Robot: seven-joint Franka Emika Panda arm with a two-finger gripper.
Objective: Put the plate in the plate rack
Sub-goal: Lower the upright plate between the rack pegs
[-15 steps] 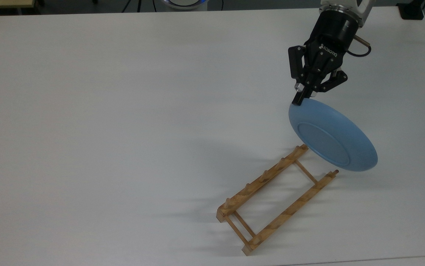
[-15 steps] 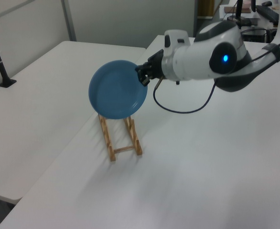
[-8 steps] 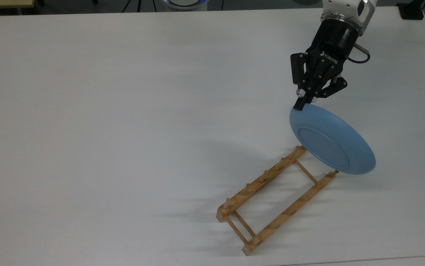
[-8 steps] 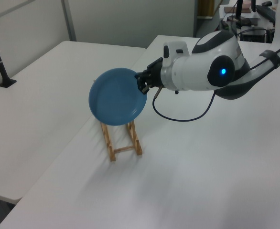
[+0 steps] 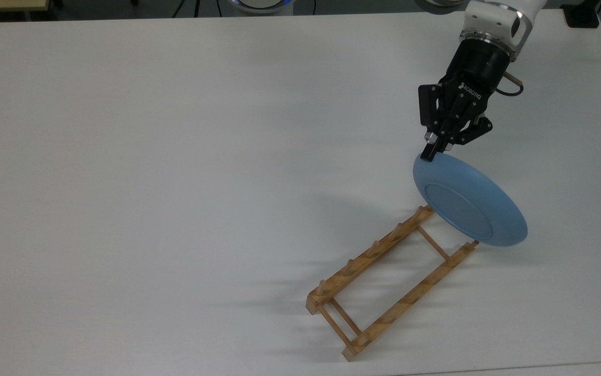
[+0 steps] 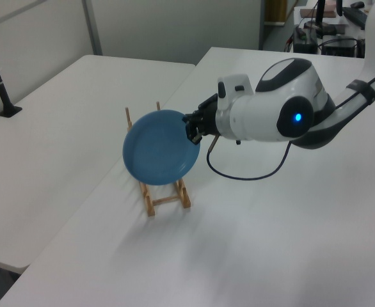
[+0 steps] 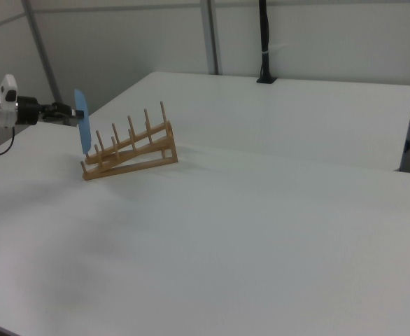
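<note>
The light-blue plate [image 5: 468, 206] hangs on edge, its ringed underside facing the top view. My gripper [image 5: 432, 152] is shut on its upper rim. In the left view the plate [image 6: 160, 148] shows its hollow face, with the gripper [image 6: 192, 125] at its right edge. Seen edge-on in the right view, the plate [image 7: 83, 130] stands nearly upright just above the low end of the plate rack [image 7: 129, 150]. The light-wood plate rack [image 5: 390, 280] lies on the white table [image 5: 175, 156], and the plate's lower edge hovers over its far end. The plate covers most of the plate rack [image 6: 165, 195] in the left view.
The arm's white body [image 6: 271, 118] with a blue light reaches in from the left view's right. A black cable [image 6: 245, 174] loops under it. A black post [image 7: 264, 42] stands at the far table edge in the right view. A second table [image 6: 53, 147] adjoins at the left view's left.
The gripper with the plate has come down and shifted slightly toward the rack's end. The plate now stands more upright. The rack has not moved.
</note>
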